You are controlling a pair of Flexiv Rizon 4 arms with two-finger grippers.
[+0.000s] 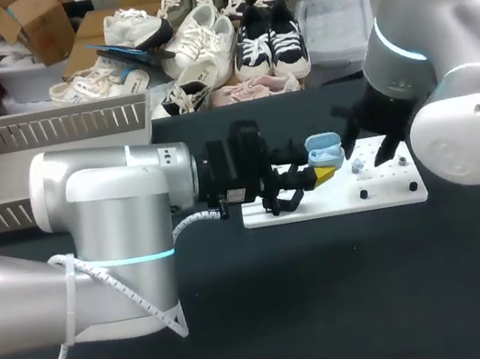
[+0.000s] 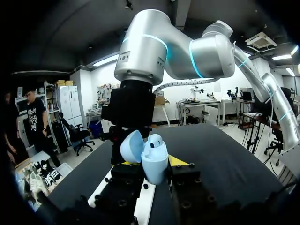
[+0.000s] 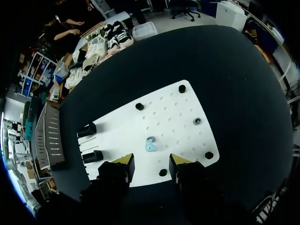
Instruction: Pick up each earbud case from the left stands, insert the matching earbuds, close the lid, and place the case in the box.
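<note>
Robotics lab: black worktable (image 1: 333, 293), white perforated fixture board (image 3: 168, 117) with black stands (image 3: 86, 130), silver left arm (image 1: 106, 202), right arm (image 1: 461, 124), grey slatted bin (image 1: 56, 127).

the earbud case (image 2: 152, 159) is smooth, glossy pale-blue plastic. the board (image 3: 159, 122) looks matt white plastic on a matt black table (image 1: 351, 290). at ten o'clock from the board, the basket (image 1: 56, 127) is dull grey plastic.
</note>
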